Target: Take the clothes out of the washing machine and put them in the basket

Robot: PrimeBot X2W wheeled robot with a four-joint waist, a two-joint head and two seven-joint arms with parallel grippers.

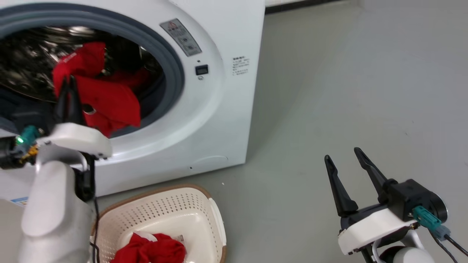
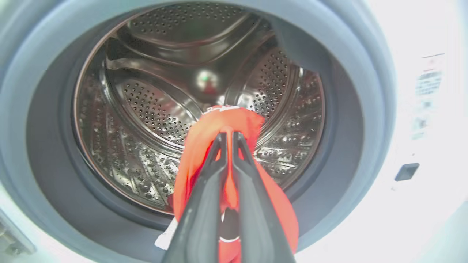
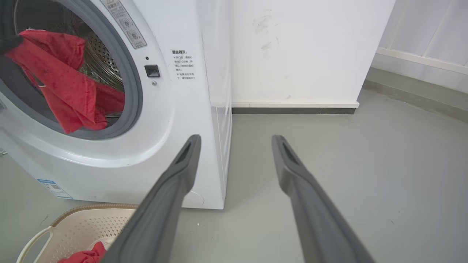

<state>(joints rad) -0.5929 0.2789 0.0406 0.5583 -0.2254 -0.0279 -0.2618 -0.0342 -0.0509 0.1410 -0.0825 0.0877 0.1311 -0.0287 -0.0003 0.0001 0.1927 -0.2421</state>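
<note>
While basket (image 1: 164, 208) part-filled, clothes (image 1: 106, 98) in drum (image 1: 25, 62).

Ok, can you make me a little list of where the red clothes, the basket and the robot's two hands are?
left gripper: shut on held red garment, at the porthole
right gripper: open, holding nothing, over the floor
washing machine: open, held red garment hanging over its grey rim
basket: on the floor in front of the machine
red garment in basket: lying at the bottom
not yet done: held red garment into the basket
</note>
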